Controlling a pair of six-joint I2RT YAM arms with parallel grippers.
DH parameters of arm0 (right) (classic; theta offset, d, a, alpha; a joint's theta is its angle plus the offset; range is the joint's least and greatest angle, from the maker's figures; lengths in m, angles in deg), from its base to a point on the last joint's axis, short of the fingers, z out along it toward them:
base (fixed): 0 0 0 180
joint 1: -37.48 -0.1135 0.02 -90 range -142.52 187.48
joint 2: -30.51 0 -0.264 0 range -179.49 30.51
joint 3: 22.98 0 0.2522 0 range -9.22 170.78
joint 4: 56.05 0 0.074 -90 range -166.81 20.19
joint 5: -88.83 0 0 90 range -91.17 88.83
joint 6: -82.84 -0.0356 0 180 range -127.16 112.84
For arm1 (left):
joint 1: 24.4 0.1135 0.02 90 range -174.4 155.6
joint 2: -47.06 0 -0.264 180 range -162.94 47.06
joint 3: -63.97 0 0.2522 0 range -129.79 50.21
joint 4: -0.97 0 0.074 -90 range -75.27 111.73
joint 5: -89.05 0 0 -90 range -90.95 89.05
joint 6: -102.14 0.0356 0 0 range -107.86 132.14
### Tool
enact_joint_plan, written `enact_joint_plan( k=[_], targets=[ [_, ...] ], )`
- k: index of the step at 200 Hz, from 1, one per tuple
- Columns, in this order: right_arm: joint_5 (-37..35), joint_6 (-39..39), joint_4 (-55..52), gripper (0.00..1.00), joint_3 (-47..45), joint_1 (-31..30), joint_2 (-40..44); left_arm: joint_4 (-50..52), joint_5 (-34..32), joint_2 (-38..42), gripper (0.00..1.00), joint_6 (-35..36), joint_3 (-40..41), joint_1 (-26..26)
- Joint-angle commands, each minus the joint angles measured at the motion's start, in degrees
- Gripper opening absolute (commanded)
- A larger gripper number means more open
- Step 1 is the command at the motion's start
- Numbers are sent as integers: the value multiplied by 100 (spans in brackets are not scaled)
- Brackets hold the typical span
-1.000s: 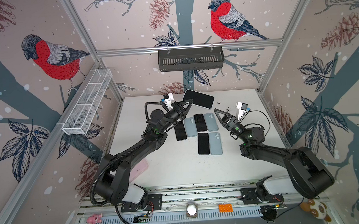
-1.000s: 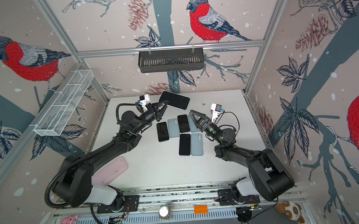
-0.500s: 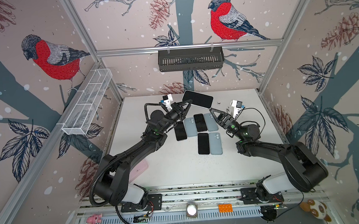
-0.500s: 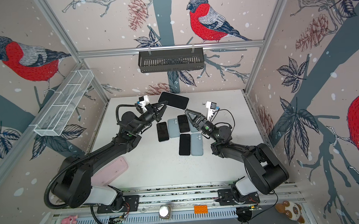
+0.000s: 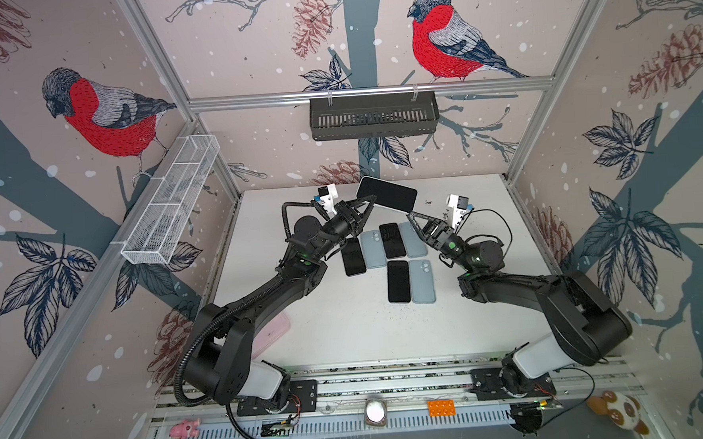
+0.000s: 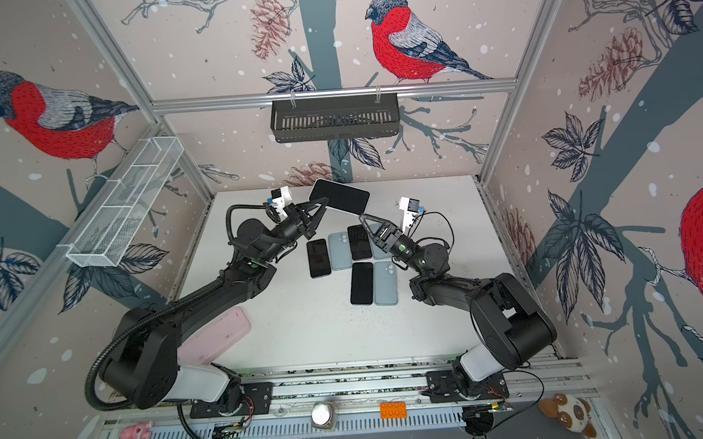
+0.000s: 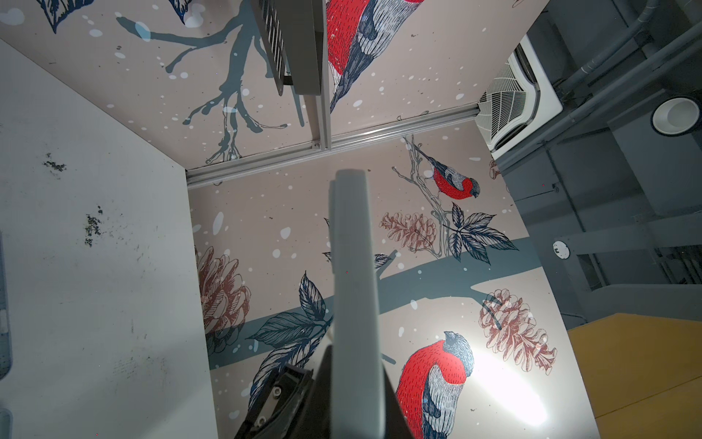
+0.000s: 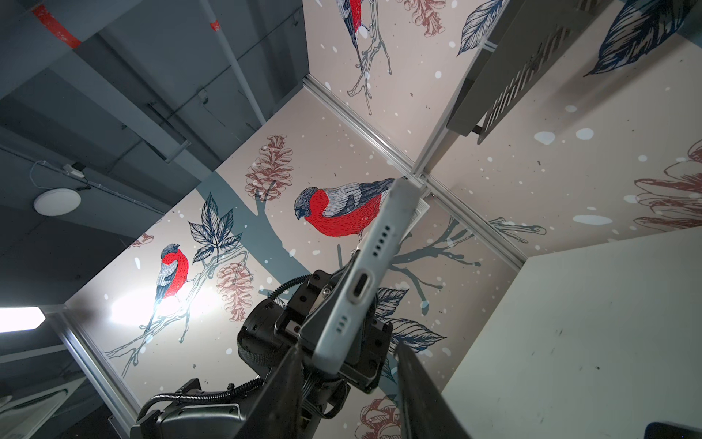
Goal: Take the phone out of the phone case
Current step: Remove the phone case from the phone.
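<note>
The phone (image 5: 386,194) is up in the air over the table's (image 5: 491,312) 12 o'clock edge, screen towards the ceiling, with its grey-blue phone case (image 8: 374,258) not yet off. The left gripper (image 5: 367,206) has its fingers clamped together on the phone's 9 o'clock end, a hold on one narrow end only. The right gripper (image 5: 411,216) sits at the 4 o'clock corner. In the right wrist view its fingers (image 8: 414,384) stand apart on either side of the port end, one with a clear gap; I can't tell whether the other touches.

What worries me is that pinch. If the right fingers bite across screen and back together, they squeeze phone and case as one and nothing peels. They need the case lip alone. A hard tug against that end hold could also twist the phone loose, and it would drop onto the black handsets (image 5: 398,282) and grey-blue backs (image 5: 422,281) laid out at the table's centre, towards 6 o'clock of it.
</note>
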Motion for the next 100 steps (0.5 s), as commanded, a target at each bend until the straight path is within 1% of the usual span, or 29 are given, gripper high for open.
enact_joint_plan(
  k=[1, 21, 39, 69, 80, 100],
  targets=[
    [79, -41, 419, 38, 49, -7, -23, -403, 11, 73, 0, 77, -21, -5],
    [100, -52, 409, 34, 49, -13, -34, -384, 10, 101, 0, 126, -21, -5],
    [107, -69, 426, 29, 58, -12, -62, -357, 20, 102, 0, 158, -36, -5],
    [149, -101, 456, 23, 110, -2, -88, -296, 38, 119, 0, 237, -65, -14],
    [188, -101, 453, 19, 136, -8, -101, -300, 39, 118, 0, 241, -79, -22],
    [219, -125, 486, 14, 146, -8, -130, -285, 43, 112, 0, 267, -96, -24]
  ],
)
